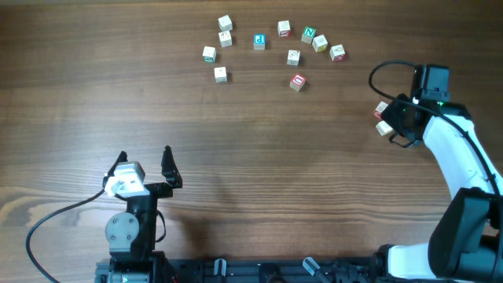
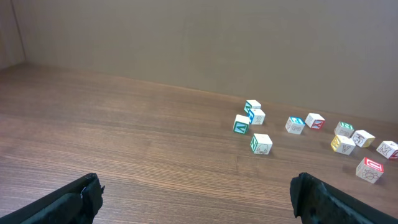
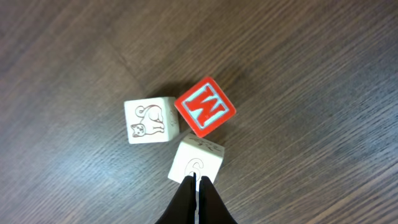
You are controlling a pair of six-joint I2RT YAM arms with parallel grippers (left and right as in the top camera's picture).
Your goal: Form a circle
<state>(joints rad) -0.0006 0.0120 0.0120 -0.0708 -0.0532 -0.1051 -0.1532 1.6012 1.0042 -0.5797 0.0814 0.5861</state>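
1. Sitting dead ahead of the right fingers, the swirl-marked white block lies right at their tips, touching or all but touching them.
2. Just past it, farther from the tips, the red W block and the cat block are packed side by side against it, the W ahead and the cat block ahead and to one side.
3. All three are cubes, so there is no long axis to line up with. The swirl-marked white block is turned a little askew to the fingers.
4. The right fingers are pressed together and hold nothing, which probably suits a push better than a pick. A straight push would likely drive the near block into the two behind it.
5. The other blocks form a loose arc on the worktop, well apart from these fingers.
6. The left fingers stand spread and empty, far from every block. The right arm is clearly the nearer one.
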